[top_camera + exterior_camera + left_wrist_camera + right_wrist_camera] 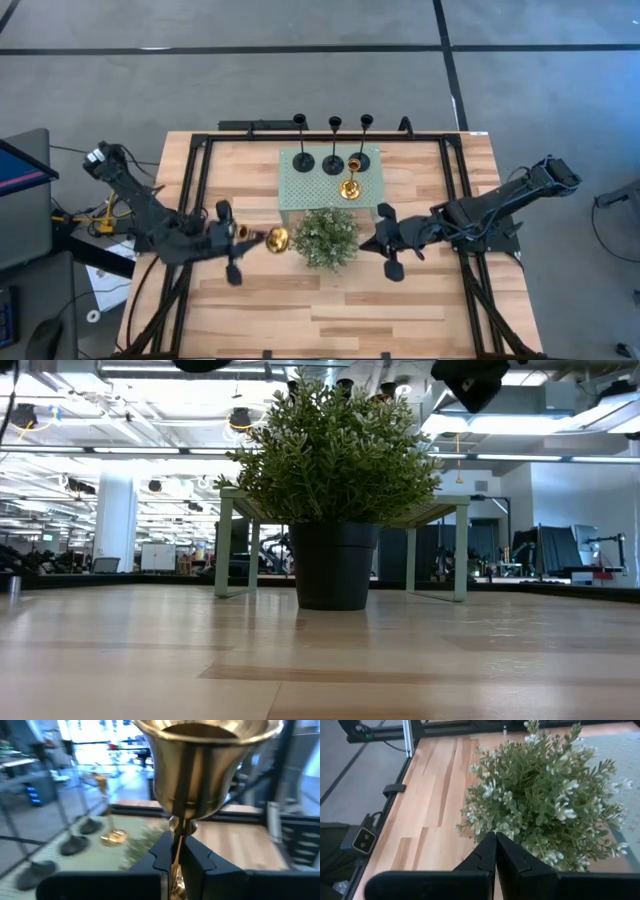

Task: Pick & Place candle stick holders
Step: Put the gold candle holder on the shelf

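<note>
- Your left gripper (176, 857) pinches the thin stem of a shiny gold candle holder (200, 765), shaped like a bell.
- Your right gripper (496, 851) is closed and empty, beside the bushy plant (547, 800).

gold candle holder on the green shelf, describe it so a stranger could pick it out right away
Find the pale green shelf at the back middle of the wooden table, behind the potted plant. The gold candle holder stands on its right part. The three holders behind it are black, and the other gold holder is in the left gripper.
</note>
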Controlling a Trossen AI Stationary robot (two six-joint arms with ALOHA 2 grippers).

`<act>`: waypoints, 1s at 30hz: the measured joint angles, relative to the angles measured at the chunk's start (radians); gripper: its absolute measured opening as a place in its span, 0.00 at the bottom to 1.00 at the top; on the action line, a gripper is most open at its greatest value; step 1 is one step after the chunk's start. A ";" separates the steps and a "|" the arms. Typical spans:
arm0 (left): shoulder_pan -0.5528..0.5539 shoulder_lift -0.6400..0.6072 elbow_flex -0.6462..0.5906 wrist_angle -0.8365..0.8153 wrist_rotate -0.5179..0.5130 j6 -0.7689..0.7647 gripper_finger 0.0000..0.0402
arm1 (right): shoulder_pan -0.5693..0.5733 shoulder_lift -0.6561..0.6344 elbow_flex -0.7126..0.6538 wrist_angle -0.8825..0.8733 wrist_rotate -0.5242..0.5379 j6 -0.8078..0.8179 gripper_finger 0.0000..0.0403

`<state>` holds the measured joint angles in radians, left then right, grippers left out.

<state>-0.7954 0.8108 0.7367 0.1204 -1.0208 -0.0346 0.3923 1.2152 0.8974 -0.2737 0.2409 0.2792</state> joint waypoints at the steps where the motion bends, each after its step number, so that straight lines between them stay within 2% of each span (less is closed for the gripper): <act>1: 0.030 -0.001 0.006 -0.001 0.002 0.014 0.04 | 0.000 0.000 0.000 -0.009 0.000 -0.001 0.00; 5: 0.160 -0.005 0.034 -0.003 0.085 0.057 0.04 | 0.000 0.000 0.000 -0.030 0.000 -0.011 0.00; 12: 0.438 0.017 0.054 -0.033 0.280 0.039 0.05 | 0.009 -0.037 -0.001 -0.081 -0.007 -0.017 0.00; 16: 0.626 0.072 0.055 -0.029 0.503 -0.026 0.05 | 0.036 -0.070 -0.001 -0.104 -0.007 -0.017 0.00; 21: 0.829 0.185 0.107 -0.033 0.720 -0.076 0.05 | 0.078 -0.104 -0.001 -0.112 -0.005 -0.017 0.00; 25: 0.917 0.283 0.192 -0.051 0.864 -0.079 0.05 | 0.105 -0.106 0.000 -0.124 -0.005 -0.017 0.00; 30: 0.929 0.374 0.291 -0.168 0.875 -0.083 0.05 | 0.131 -0.101 0.000 -0.154 -0.004 0.001 0.00</act>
<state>0.1335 1.1847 1.0282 -0.0474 -0.1459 -0.1181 0.5234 1.1145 0.8974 -0.4280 0.2368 0.2802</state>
